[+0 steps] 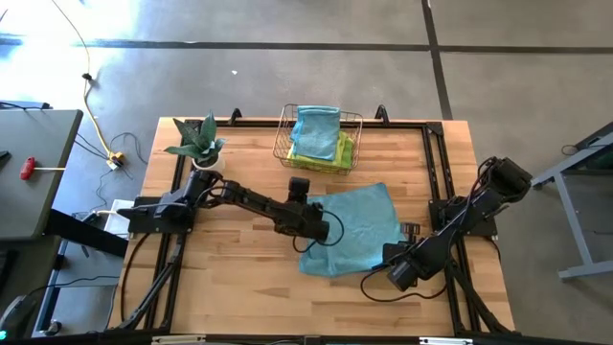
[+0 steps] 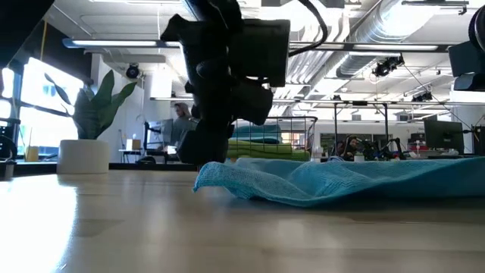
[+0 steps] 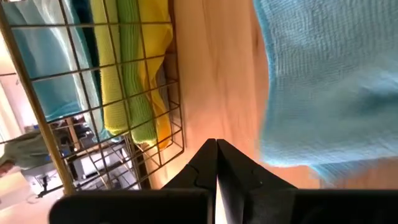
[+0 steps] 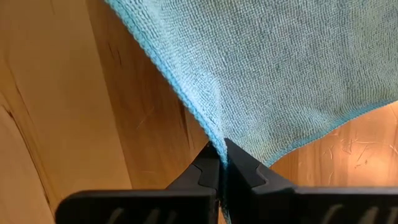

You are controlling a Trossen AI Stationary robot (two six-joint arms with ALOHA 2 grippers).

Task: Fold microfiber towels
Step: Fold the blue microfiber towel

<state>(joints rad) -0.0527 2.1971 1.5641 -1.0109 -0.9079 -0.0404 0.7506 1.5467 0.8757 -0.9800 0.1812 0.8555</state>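
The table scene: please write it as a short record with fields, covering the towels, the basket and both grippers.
spread towel: teal blue towel, lying flat on the table
stored towels: teal, green and yellow towels in the wire basket
left gripper: left gripper shut, holding nothing, at the spread towel's edge
right gripper: right gripper shut on the teal blue towel's edge
other: potted plant at the table's corner

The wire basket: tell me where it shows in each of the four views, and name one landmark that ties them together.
High view: wire basket at the table's far edge, centre, holding folded towels.
Low view: in the background, behind the left gripper, its wires partly hidden.
Left wrist view: fills the left side, yellow and green towels inside.
Right wrist view: not in it.
Shared landmark: the spread teal towel, seen in all four.
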